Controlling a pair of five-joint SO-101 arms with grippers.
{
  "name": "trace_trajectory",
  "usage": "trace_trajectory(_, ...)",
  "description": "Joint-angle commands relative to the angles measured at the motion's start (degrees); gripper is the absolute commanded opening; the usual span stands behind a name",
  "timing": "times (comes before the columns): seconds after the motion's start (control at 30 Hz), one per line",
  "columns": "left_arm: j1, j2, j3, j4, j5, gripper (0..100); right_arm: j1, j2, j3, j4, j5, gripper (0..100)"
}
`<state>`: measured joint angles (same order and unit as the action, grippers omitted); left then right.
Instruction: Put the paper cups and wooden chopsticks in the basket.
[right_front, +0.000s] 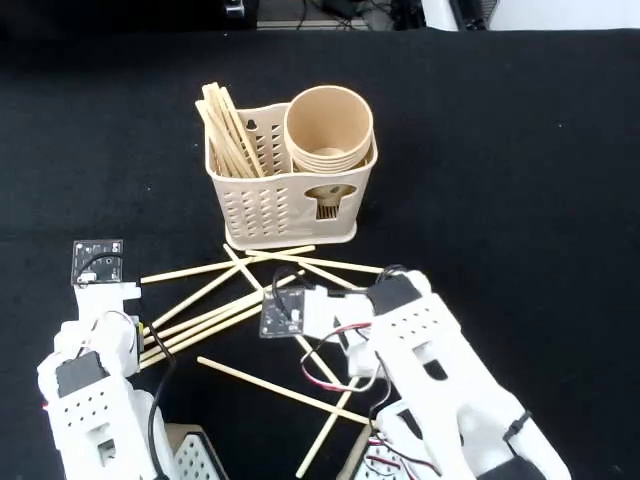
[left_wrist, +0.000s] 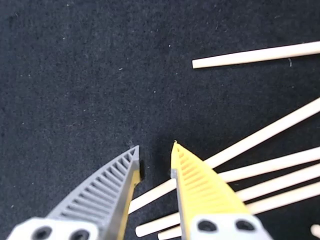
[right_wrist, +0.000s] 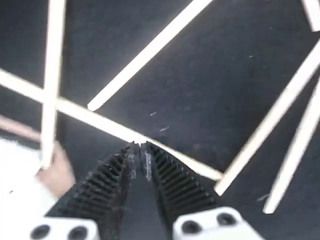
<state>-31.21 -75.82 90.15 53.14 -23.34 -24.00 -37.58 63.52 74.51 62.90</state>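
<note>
Basket (right_front: 270, 205) of beige perforated plastic stands upright on the black table (right_front: 500, 150), past the middle of it, with two compartments. One compartment holds a bundle of wooden chopsticks (right_front: 228, 135) leaning outward. The other holds a nested stack of paper cups (right_front: 328, 125), mouths up.

In front of the basket, loose chopsticks (right_front: 215, 315) lie scattered and crossed on the cloth between the two white arms. Several run side by side toward the left arm, and others run under and beside the right arm.

The left gripper (left_wrist: 156, 146) hangs low over the cloth, its grey and yellow fingers apart. The end of one chopstick (left_wrist: 260, 135) lies on the table beneath the gap between them, with more sticks just beside it.

The right gripper (right_wrist: 138, 146) has its black ribbed fingers drawn together, only a thin slit between them. Their tips meet at a long chopstick (right_wrist: 95, 117) running across them; I cannot tell whether it is pinched.
</note>
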Motion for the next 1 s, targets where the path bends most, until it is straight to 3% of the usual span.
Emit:
trace_trajectory(0.0, 0.66, -0.44, -0.22, -1.23, 0.62, 12, 3.16, -0.31, -1.01, 3.08, 2.20, 1.2)
trace_trajectory(0.17, 0.66, -0.44, -0.22, -1.23, 0.62, 12, 5.54, 7.08, -0.40, 3.78, 6.59, 1.2)
trace_trajectory(0.37, 0.66, -0.44, -0.22, -1.23, 0.62, 12, 5.36, 14.46, -0.75, -5.80, 5.98, 1.2)
trace_trajectory(0.63, 0.66, -0.44, -0.22, -1.23, 0.62, 12, -0.62, 9.10, -1.63, -8.79, -2.20, 1.2)
trace_trajectory(0.83, 0.66, -0.44, -0.22, -1.23, 0.62, 12, -3.43, 7.87, -1.19, -19.34, -12.84, 1.5)
trace_trajectory(0.97, 0.66, -0.44, -0.22, -1.23, 0.62, 12, -3.52, 7.52, -1.45, -11.34, -12.31, 6.0)
